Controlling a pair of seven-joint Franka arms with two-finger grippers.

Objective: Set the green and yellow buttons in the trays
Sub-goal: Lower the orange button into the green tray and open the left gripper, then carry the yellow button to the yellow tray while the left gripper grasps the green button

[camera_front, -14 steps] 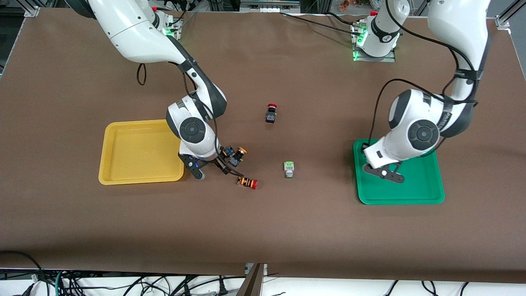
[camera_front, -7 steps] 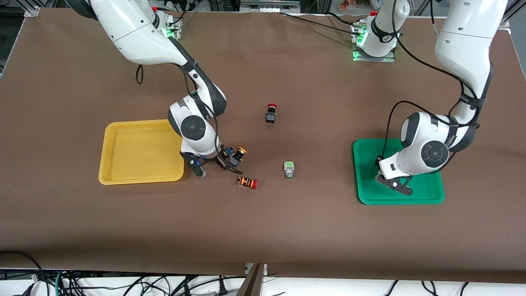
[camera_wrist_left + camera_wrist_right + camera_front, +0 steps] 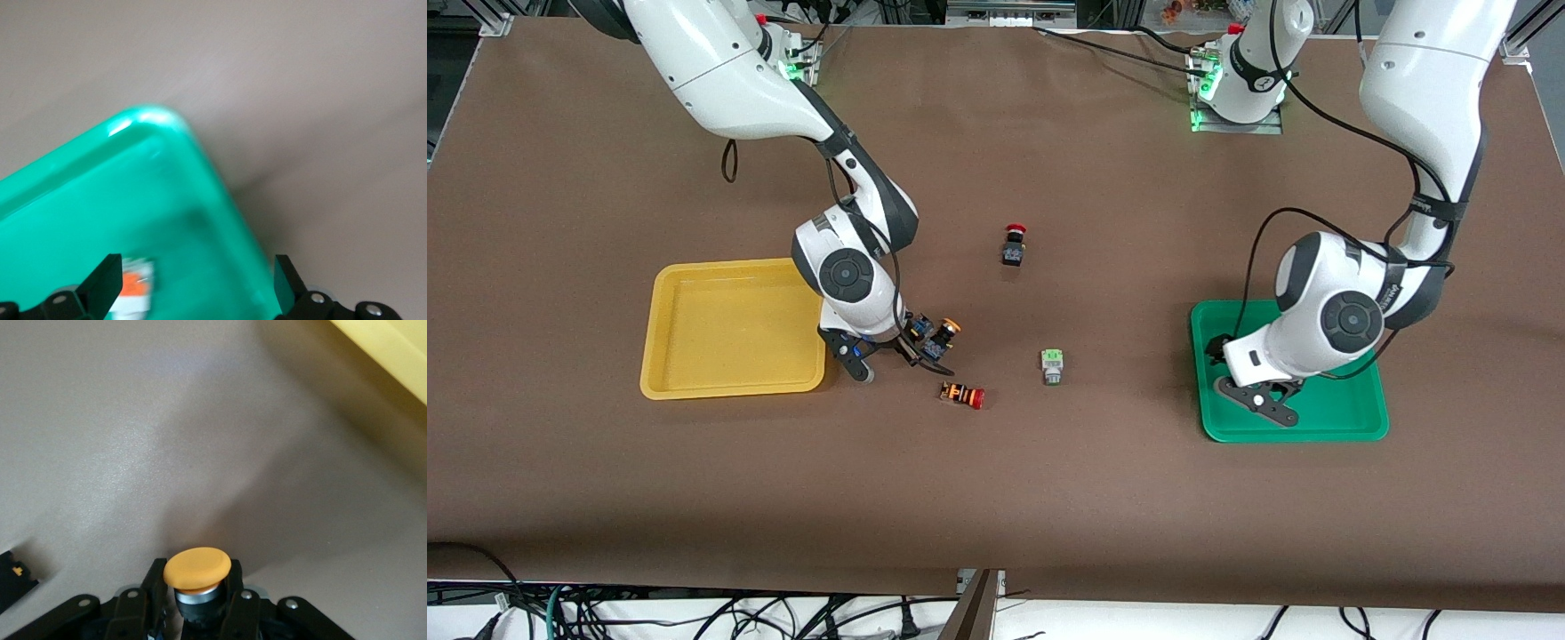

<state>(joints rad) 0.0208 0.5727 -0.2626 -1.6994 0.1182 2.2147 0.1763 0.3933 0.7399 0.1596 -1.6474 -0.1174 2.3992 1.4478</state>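
brown table (image 3: 1049, 498) | right gripper (image 3: 197, 600) grips yellow-capped button (image 3: 197, 570) | left gripper (image 3: 193, 293) spread over green tray (image 3: 87, 200)

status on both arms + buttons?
Right end effector shut on yellow-cap button, beside yellow tray. Left end effector open over green tray, whitish button in it. Nothing in the way.

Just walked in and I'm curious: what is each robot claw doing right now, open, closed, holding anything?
Left gripper: open over the green tray, holding nothing.
Right gripper: shut on a yellow-capped button.
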